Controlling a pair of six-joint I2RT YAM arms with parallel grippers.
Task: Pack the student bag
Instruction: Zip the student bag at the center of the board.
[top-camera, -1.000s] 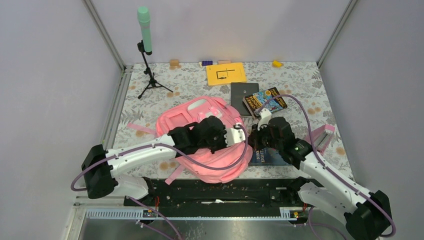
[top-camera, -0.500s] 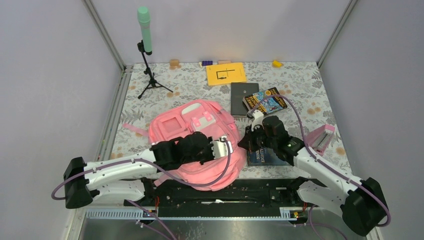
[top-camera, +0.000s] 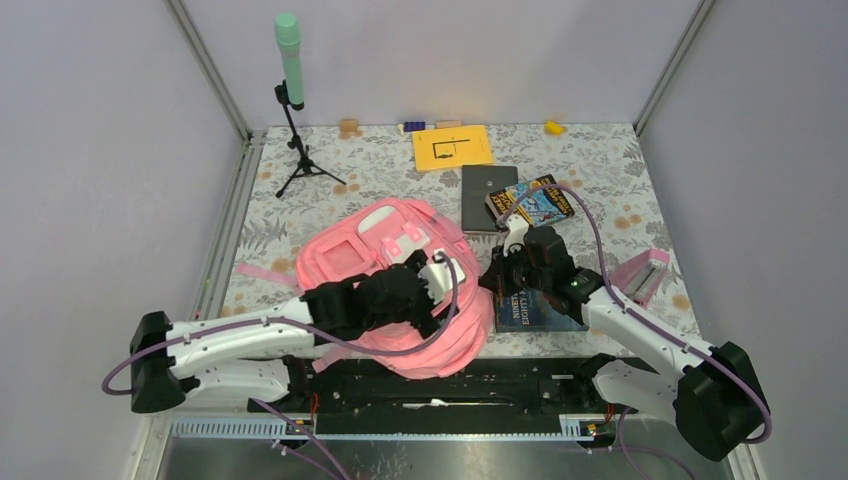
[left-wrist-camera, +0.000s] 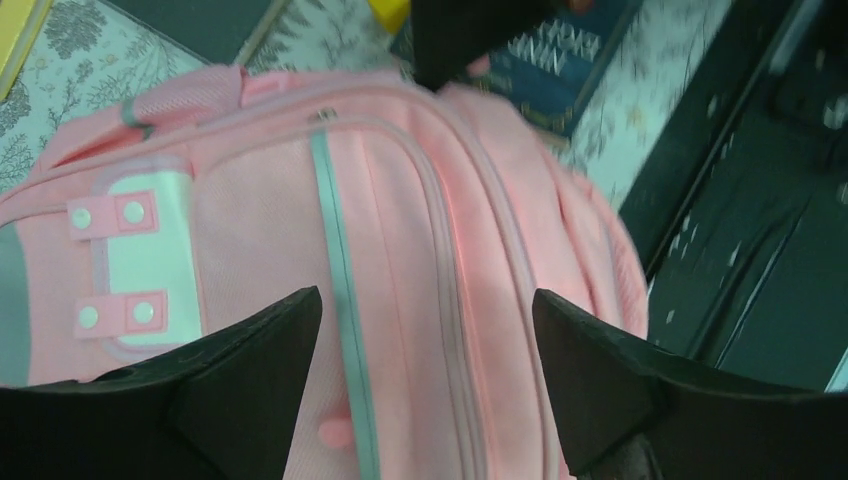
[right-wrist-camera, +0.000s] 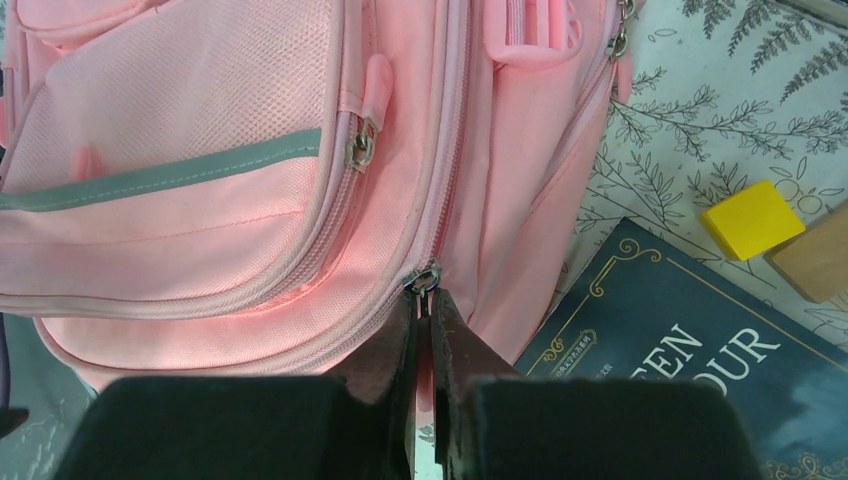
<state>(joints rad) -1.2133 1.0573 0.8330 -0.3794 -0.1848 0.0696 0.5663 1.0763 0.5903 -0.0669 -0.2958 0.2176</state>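
The student bag (top-camera: 365, 255), a big soft pink backpack, lies front up in the middle of the table. My left gripper (top-camera: 438, 278) hovers over its near right part. In the left wrist view it (left-wrist-camera: 425, 300) stands open above the pink fabric (left-wrist-camera: 400, 220) and a grey-green strip, with nothing between its fingers. My right gripper (top-camera: 497, 272) sits at the bag's right side. In the right wrist view it (right-wrist-camera: 421, 300) is shut on the metal zipper pull (right-wrist-camera: 425, 277) of the bag's (right-wrist-camera: 200, 200) main zip.
A dark blue book (top-camera: 540, 312) lies under the right arm, with a yellow block (right-wrist-camera: 750, 218) and a wooden block (right-wrist-camera: 815, 262) beside it. Behind are a colourful book (top-camera: 530, 203), a grey slab (top-camera: 485, 188) and a yellow booklet (top-camera: 452, 147). A pink pencil case (top-camera: 645, 275) lies right, a tripod (top-camera: 292, 150) back left.
The left arm drew the bag towards the near left, then its gripper opened and let go. The right gripper stayed shut at the bag's zip and followed it slightly.
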